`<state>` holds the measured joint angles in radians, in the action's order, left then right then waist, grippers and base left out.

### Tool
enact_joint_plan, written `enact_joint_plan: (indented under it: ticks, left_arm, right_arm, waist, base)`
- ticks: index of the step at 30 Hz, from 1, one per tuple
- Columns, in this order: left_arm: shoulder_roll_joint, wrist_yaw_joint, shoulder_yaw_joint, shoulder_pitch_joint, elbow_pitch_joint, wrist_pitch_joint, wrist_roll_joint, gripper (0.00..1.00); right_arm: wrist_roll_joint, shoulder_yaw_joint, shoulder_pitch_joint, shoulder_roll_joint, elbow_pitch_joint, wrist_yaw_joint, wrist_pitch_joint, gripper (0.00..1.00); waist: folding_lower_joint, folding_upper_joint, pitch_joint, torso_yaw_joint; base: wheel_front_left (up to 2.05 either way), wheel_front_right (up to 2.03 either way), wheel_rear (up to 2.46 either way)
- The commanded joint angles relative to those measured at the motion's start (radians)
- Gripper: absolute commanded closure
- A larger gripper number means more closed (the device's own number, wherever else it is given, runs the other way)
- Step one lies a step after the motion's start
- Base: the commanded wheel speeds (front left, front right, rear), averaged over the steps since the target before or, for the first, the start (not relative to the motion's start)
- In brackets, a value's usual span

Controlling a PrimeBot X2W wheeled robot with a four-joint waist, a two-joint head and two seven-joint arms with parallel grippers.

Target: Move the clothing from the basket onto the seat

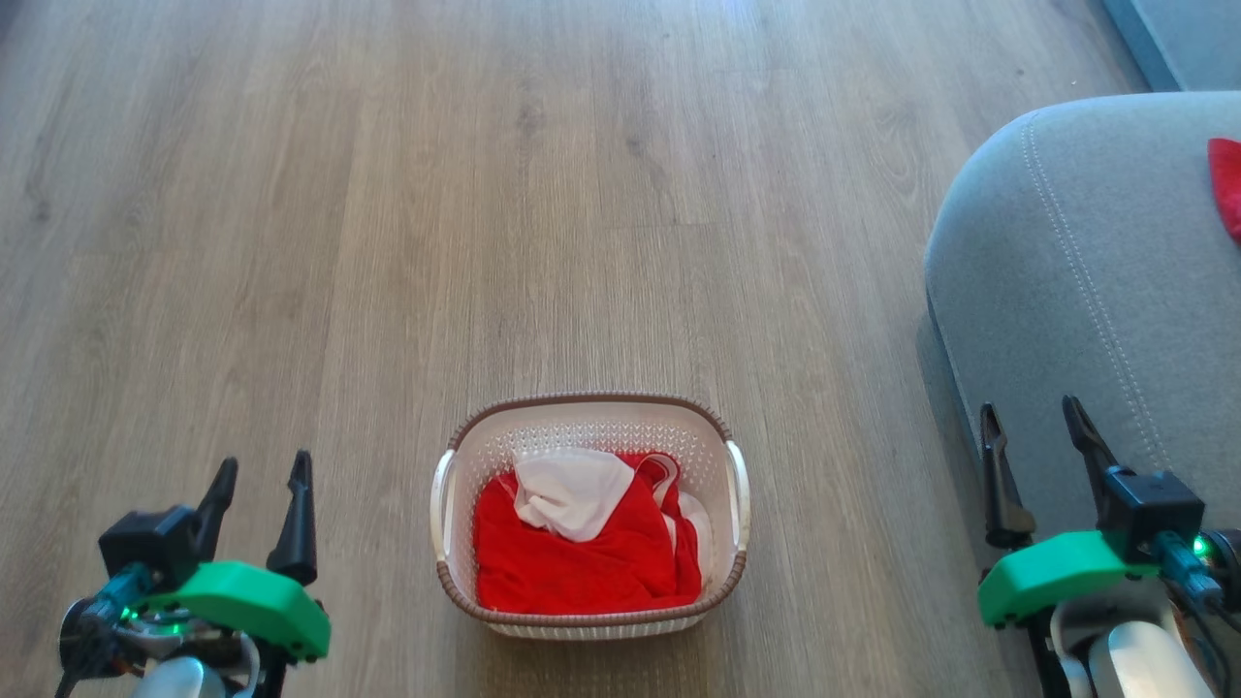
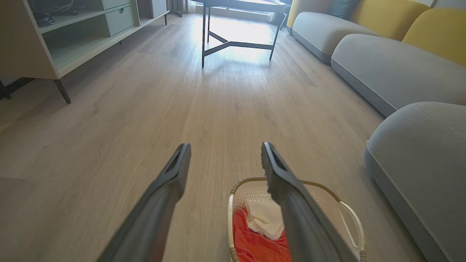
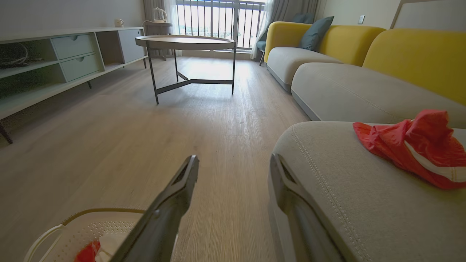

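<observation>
Head view: red clothing (image 1: 582,567) in basket (image 1: 593,398), near grey seat (image 1: 1086,291)

No legible writing

No text, label, brand, number or sign can be read on the cream perforated plastic basket with the brown braided-look rim (image 1: 582,431), on the bright red and white soft fabric clothing (image 1: 582,567), or on the large grey fabric-upholstered seat cushion (image 1: 1066,242).

red clothing (image 1: 582,562) in basket (image 1: 591,399), 1 pc (image 3: 411,145) on seat (image 1: 1066,291)
</observation>
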<state>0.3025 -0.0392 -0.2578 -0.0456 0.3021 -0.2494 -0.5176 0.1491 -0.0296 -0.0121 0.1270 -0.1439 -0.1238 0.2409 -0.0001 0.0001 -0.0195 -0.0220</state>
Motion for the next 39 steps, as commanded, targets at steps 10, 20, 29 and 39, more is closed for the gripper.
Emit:
enact_joint_plan:
  ticks: [10, 20, 29, 39]
  left_arm:
    - [-0.013, 0.020, 0.084, -0.016, -0.041, -0.012, 0.048, 0.00]
    - [-0.032, 0.033, 0.100, -0.017, -0.052, -0.012, 0.066, 0.00]
    - [-0.041, 0.037, 0.105, -0.010, -0.062, -0.012, 0.074, 0.00]
    - [-0.046, 0.041, 0.110, -0.009, -0.061, -0.012, 0.077, 0.00]
  right_arm:
    - [-0.021, -0.005, -0.019, -0.009, 0.015, -0.007, 0.020, 0.00]
    - [-0.024, 0.001, -0.025, -0.013, 0.009, -0.007, 0.021, 0.00]
    - [-0.021, -0.009, -0.013, -0.018, -0.007, -0.007, 0.021, 0.00]
    - [-0.018, -0.012, -0.013, -0.014, -0.013, -0.007, 0.021, 0.00]
  waist:
    - [0.0001, -0.0001, -0.015, -0.007]
    - [0.0001, -0.0001, -0.015, -0.007]
    - [0.0001, -0.0001, -0.004, -0.001]
    - [0.0001, -0.0001, 0.000, 0.004]
  base:
    - [0.00, 0.00, 0.00]
    - [0.00, 0.00, 0.00]
    - [0.00, 0.00, 0.00]
    - [0.00, 0.00, 0.00]
